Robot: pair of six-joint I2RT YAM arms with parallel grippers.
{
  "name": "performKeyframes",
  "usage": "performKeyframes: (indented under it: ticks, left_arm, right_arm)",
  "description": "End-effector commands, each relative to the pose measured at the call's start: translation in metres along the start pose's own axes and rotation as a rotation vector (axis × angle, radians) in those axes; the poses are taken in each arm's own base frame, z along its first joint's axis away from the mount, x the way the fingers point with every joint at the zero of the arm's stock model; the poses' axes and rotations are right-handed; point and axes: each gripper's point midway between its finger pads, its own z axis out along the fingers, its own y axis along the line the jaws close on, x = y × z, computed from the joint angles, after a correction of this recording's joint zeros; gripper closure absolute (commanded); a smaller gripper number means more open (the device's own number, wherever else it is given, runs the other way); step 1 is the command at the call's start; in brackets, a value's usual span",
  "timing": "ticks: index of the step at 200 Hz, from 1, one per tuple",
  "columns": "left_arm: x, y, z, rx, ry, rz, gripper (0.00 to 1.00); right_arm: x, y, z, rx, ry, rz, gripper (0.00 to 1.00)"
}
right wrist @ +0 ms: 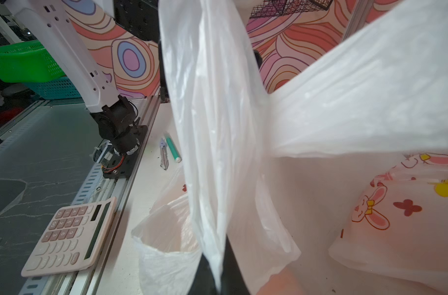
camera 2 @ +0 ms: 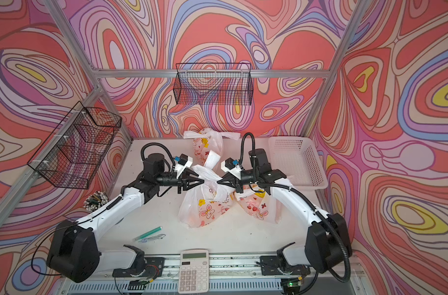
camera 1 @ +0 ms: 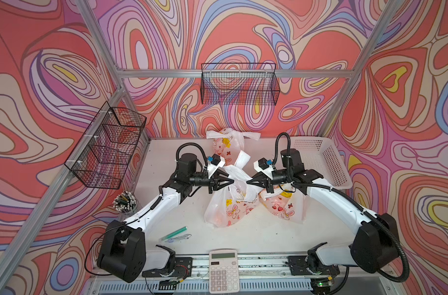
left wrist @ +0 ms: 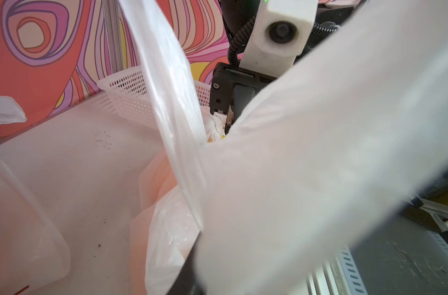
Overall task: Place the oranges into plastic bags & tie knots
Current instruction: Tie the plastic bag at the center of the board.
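Bags sit on the bench [camera 1: 256,229] in both top views: the middle bag [camera 1: 228,207] stands between my arms, right fingers [camera 1: 257,181] pinched shut on its handle [camera 1: 239,173], left fingers [camera 1: 223,182] at the handle's other side. Left wrist: white plastic [left wrist: 320,153] drapes across, so I cannot tell whether those fingers grip. Right wrist: handle runs down into my closed fingers, another rabbit-print bag [right wrist: 396,217] just beside
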Motion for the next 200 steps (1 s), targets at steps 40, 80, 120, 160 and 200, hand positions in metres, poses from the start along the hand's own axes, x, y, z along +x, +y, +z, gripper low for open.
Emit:
performKeyframes:
  ticks: [40, 80, 120, 160, 200]
  left_arm:
    - [-0.017, -0.006, 0.001, 0.055, -0.053, 0.062, 0.63]
    - [-0.018, -0.009, 0.004, 0.081, -0.059, 0.067, 0.61]
    - [-0.020, -0.009, 0.005, 0.083, -0.069, 0.062, 0.67]
    - [-0.023, -0.011, 0.004, 0.083, -0.077, 0.067, 0.83]
    - [-0.019, -0.010, 0.001, 0.042, -0.061, 0.081, 1.00]
  right_arm:
    - [0.001, -0.001, 0.011, -0.060, 0.001, -0.003, 1.00]
    - [0.004, -0.003, 0.013, -0.069, 0.012, 0.010, 1.00]
    - [0.006, -0.004, 0.015, -0.073, 0.023, 0.025, 1.00]
    - [0.010, -0.007, 0.015, -0.068, 0.071, 0.048, 1.00]
    - [-0.007, -0.008, 0.006, -0.030, 0.068, 0.016, 0.92]
